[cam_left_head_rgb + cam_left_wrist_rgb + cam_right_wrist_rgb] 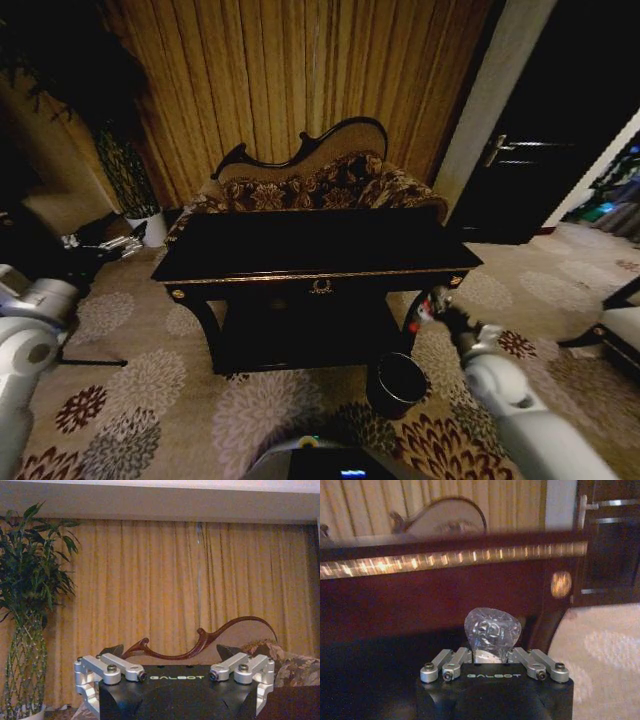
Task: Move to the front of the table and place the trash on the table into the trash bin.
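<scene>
By the table's (318, 272) front right corner, my right gripper (492, 652) is clamped on what looks like the bottle (492, 630), above the bin (396, 384); left gripper (176, 667) hangs open, off left.

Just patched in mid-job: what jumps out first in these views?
The black table fills the middle of the head view, with the patterned sofa and curtains behind it. At its right front corner the right gripper is shut on the clear bottle, above and right of the bin on the carpet. The left gripper is raised off the table's left end, fingers open.
</scene>
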Tool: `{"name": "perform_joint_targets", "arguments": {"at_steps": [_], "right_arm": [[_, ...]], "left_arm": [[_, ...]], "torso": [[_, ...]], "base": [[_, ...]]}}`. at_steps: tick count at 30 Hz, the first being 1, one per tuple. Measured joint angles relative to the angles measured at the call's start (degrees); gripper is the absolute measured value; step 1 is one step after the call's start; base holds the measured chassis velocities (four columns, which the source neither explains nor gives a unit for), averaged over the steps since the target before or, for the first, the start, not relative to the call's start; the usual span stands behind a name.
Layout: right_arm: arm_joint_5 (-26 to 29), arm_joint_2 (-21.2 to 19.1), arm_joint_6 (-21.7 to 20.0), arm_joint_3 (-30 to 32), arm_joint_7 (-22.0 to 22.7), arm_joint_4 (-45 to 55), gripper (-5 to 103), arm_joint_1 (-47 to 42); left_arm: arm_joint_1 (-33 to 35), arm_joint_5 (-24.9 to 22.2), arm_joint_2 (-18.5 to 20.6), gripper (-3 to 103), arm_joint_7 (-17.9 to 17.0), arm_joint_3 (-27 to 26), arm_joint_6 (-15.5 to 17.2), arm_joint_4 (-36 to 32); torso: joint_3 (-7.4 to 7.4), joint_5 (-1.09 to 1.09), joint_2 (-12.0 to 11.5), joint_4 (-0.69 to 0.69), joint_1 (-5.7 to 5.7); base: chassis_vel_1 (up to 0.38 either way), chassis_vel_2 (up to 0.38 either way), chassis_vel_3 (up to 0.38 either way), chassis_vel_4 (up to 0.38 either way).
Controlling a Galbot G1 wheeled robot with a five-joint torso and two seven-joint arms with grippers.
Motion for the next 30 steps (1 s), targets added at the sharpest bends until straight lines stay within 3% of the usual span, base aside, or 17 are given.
{"name": "perform_joint_targets", "arguments": {"at_steps": [6, 9, 13, 16, 24, 26, 28, 30], "right_arm": [[-3.6, 3.69, 2.78, -1.93, -1.72, -9.8, 27, 4.17], [-6.43, 5.77, 6.43, -2.24, -2.53, -19.86, 27, 6.88], [-7.89, 6.58, 8.41, -2.08, -3.12, -24.4, 27, 7.71], [-9.7, 7.98, 12.25, -1.31, -3.7, -31.52, 27, 9.07], [-10.02, 8.78, 14.38, -0.96, -3.74, -34.2, 23, 9.46], [-9.98, 8.76, 14.38, -0.96, -3.74, -33.53, 34, 9.23], [-9.94, 8.76, 14.38, -0.95, -3.74, -33.15, 34, 9.14], [-9.81, 8.87, 14.43, -0.9, -3.73, -32.43, 44, 9.02]], "left_arm": [[0.94, 0.05, -0.62, 100, -0.23, -0.28, 0.31, -1.21], [1.7, 0.09, -0.79, 100, -0.32, -0.72, 0.4, -1.45], [2.0, 0.12, -0.83, 100, -0.33, -0.79, 0.41, -1.47], [2.08, 0.16, -0.84, 100, -0.34, -0.8, 0.41, -1.43], [2.19, 0.16, -0.95, 100, -0.31, -0.72, 0.41, -1.83], [2.26, 0.16, -1.04, 100, -0.3, -0.63, 0.4, -1.93], [2.26, 0.16, -1.09, 100, -0.29, -0.61, 0.4, -1.97], [2.12, 0.17, -1.24, 100, -0.29, -0.53, 0.4, -1.97]], "torso": [[0.01, -0.01, -0.01, 0.02, 0.01], [0.0, 0.0, -0.01, 0.01, 0.01], [0.0, 0.01, 0.0, 0.0, 0.0], [0.0, 0.0, 0.0, -0.01, 0.0], [0.0, 0.0, 0.0, 0.0, 0.0], [0.0, 0.0, 0.0, 0.0, 0.0], [0.0, 0.0, 0.0, 0.0, 0.0], [0.0, -0.01, 0.0, 0.0, 0.0]], "base": [[0.0, 0.0, 0.0, 0.0], [0.0, 0.0, 0.0, 0.0], [0.0, 0.0, 0.0, 0.0], [0.0, 0.0, 0.0, 0.0], [0.0, 0.0, 0.0, 0.0], [0.0, 0.0, 0.0, 0.0], [0.0, 0.0, 0.0, 0.0], [0.0, 0.0, 0.0, 0.0]]}}
